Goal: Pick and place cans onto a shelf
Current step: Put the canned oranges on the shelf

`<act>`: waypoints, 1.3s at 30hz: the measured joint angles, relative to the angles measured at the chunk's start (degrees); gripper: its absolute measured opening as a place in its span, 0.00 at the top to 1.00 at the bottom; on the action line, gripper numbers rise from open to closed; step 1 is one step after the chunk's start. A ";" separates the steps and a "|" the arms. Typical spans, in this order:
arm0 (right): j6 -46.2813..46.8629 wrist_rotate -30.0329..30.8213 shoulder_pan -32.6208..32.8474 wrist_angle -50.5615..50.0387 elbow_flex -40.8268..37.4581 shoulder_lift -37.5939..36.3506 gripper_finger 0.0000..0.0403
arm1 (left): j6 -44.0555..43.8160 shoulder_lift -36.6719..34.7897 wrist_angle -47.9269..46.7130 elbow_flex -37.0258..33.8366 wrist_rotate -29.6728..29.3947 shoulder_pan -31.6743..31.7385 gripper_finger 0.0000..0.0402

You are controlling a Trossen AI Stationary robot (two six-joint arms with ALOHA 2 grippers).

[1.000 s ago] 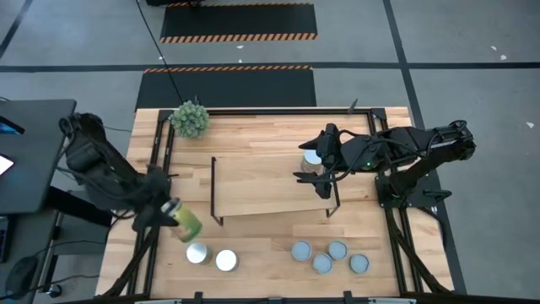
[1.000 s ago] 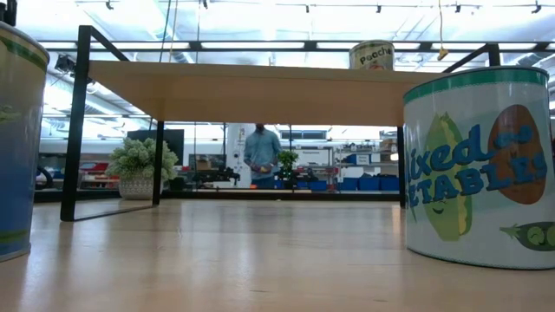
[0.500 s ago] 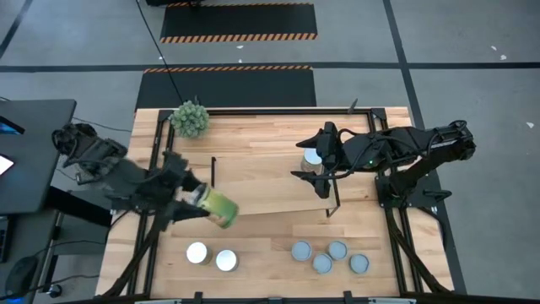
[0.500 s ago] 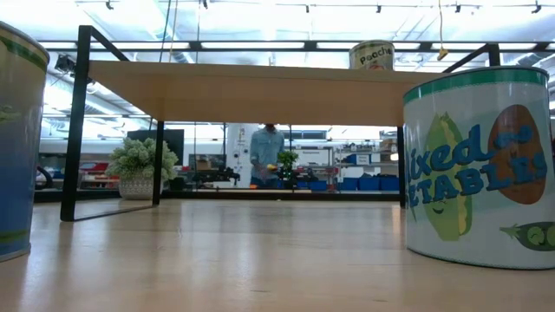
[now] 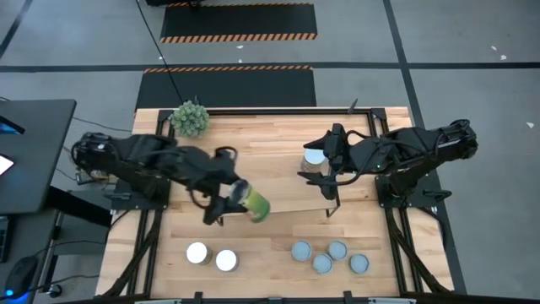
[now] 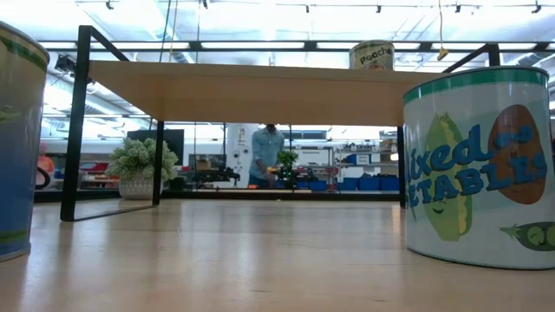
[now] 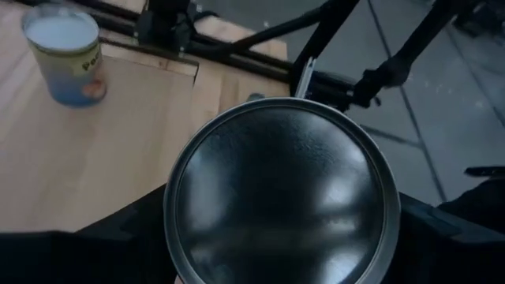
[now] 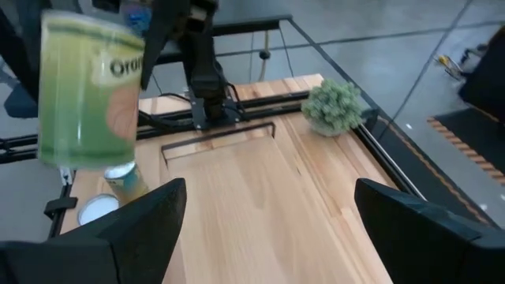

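Here a green-sided can (image 5: 255, 205) is clamped in the left gripper (image 5: 234, 199), held tilted above the near left part of the shelf (image 5: 270, 181), close to its front edge; in the left wrist view the can's dark metal end (image 7: 282, 195) fills the space between that gripper's fingers, and in the right wrist view the same can (image 8: 89, 87) shows up in the air with its green label. One peach can (image 5: 314, 159) stands upright on the shelf toward its right end, and its label top shows above the board in the low view (image 6: 372, 55). The right gripper (image 5: 322, 175) hangs above this can with its fingers spread wide and nothing between them. The shelf sits in the middle of the table (image 5: 278, 131), a light board with black rod frames at both ends. Near the front edge of the table two white-topped cans (image 5: 212, 256) stand side by side at left, and four grey-blue-topped cans (image 5: 330, 256) sit in a loose cluster at right. In the low view a mixed vegetables can (image 6: 479, 165) looms at right and part of another can (image 6: 19, 139) at left. A spiky green plant ball (image 5: 190, 118) rests at the far left corner of the table. Beyond the table, a person (image 6: 264, 154) stands in the room.
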 joint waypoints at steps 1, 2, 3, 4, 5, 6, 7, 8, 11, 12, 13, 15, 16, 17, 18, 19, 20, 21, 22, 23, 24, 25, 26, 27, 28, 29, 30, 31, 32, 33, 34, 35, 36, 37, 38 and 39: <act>0.63 0.05 0.13 -0.65 0.00 -0.14 0.07 | 0.85 0.69 -0.12 0.00 0.48 0.70 0.22; 1.06 0.01 0.29 -1.51 0.00 -0.24 0.07 | 1.48 1.40 -0.05 0.00 0.78 1.42 0.22; 1.42 0.01 0.45 -2.06 0.00 -0.34 0.07 | 2.24 1.98 0.10 0.00 1.22 2.18 0.22; 1.82 0.03 0.56 -2.45 0.00 -0.52 0.07 | 2.80 2.55 0.16 0.00 1.42 2.92 0.22; 2.26 0.02 0.67 -3.12 0.00 -0.71 0.07 | 3.22 3.23 0.19 0.00 1.49 3.59 0.22; 2.72 0.02 0.73 -3.83 0.00 -0.98 0.07 | 3.80 3.96 0.27 0.00 1.51 4.31 0.22; 3.19 0.01 0.74 -4.32 0.00 -1.32 0.07 | 4.27 4.69 0.36 0.00 1.51 4.98 0.22; 3.75 0.01 0.75 -4.83 0.00 -1.69 0.07 | 4.58 5.48 0.31 0.00 1.68 5.51 0.22; 5.23 0.01 0.75 -6.55 0.00 -3.00 0.07 | 5.87 7.90 0.67 0.00 3.37 6.99 0.22; 5.86 0.00 0.75 -7.27 0.00 -3.53 0.07 | 6.22 8.72 0.82 0.00 3.75 7.34 0.22; 6.44 0.00 0.75 -7.99 0.00 -4.05 0.07 | 6.76 9.51 0.91 0.00 4.01 7.60 0.22; 7.75 -0.01 0.76 -9.53 0.00 -5.04 0.07 | 7.72 11.07 0.97 0.00 4.11 8.05 0.22; 8.44 -0.03 0.75 -10.31 0.00 -5.48 0.07 | 8.38 11.74 0.96 0.00 4.14 8.22 0.22; 8.96 -0.03 0.75 -11.31 0.00 -5.83 0.07 | 8.73 12.45 1.13 0.00 4.14 8.36 0.22; 9.36 -0.03 0.75 -12.26 0.00 -6.09 0.07 | 9.03 12.96 1.48 0.00 4.16 8.57 0.22; 9.81 -0.01 0.81 -12.96 0.00 -6.23 0.07 | 9.25 13.50 1.42 0.00 4.20 8.61 0.22; 10.12 0.01 0.94 -13.55 0.00 -6.34 0.07 | 9.42 14.11 1.49 0.00 4.16 8.69 0.22; 10.40 0.01 1.04 -14.12 0.00 -6.36 0.07 | 9.66 14.65 1.90 0.00 4.16 8.88 0.22; 10.54 0.01 1.20 -14.40 0.00 -6.36 0.07 | 9.89 15.16 2.31 0.00 4.11 8.94 0.22; 10.59 0.01 1.42 -14.40 0.00 -6.34 0.07 | 10.03 15.66 2.84 0.00 4.11 8.96 0.22; 10.59 0.01 1.68 -14.38 0.00 -6.31 0.07 | 10.07 16.07 3.55 0.00 4.11 8.96 0.22; 10.60 0.02 1.95 -14.38 0.00 -6.28 0.07 | 10.07 16.49 4.84 0.00 4.10 8.96 0.22; 10.61 0.15 2.18 -14.39 0.00 -6.25 0.07 | 10.05 16.74 6.49 0.00 3.99 8.96 0.22; 10.76 0.51 2.45 -14.40 0.00 -6.25 0.07 | 10.04 16.90 7.62 0.00 3.76 8.93 0.22; 11.07 1.15 2.75 -14.42 0.00 -6.30 0.07 | 10.04 17.41 9.12 0.00 3.34 8.91 0.22; 11.27 1.69 3.00 -14.42 0.00 -6.44 0.07 | 10.02 17.74 11.29 0.00 2.84 8.91 0.22; 11.44 2.29 3.32 -14.49 0.00 -6.63 0.07 | 10.06 18.00 12.28 0.00 2.07 8.91 0.22; 11.52 2.87 3.55 -14.55 0.00 -6.87 0.07 | 10.14 18.43 12.18 0.00 0.99 8.91 0.22; 11.57 3.30 3.71 -14.57 0.00 -7.17 0.07 | 10.21 18.85 13.07 0.00 0.05 8.94 0.22; 11.60 3.78 3.90 -14.66 0.00 -7.44 0.07 | 10.26 19.24 14.32 0.00 -0.73 8.94 0.22; 11.62 4.20 4.06 -14.83 0.00 -7.58 0.07 | 10.36 19.55 14.55 0.00 -1.45 8.94 0.22; 11.69 4.52 4.18 -14.88 0.00 -7.66 0.07 | 10.73 19.81 14.56 0.00 -1.87 8.94 0.22; 11.69 4.71 4.23 -14.90 0.00 -7.79 0.07 | 11.43 20.17 14.99 0.00 -2.01 8.94 0.22; 11.69 4.84 4.25 -15.04 0.00 -7.84 0.07 | 11.89 20.43 15.21 0.00 -2.09 8.94 0.22; 11.73 4.84 4.27 -15.10 0.00 -7.84 0.07 | 12.25 20.54 14.13 0.00 -2.10 8.94 0.22; 11.86 4.86 4.25 -15.10 0.00 -7.84 0.07 | 12.71 20.58 12.47 -0.02 -2.09 8.94 0.22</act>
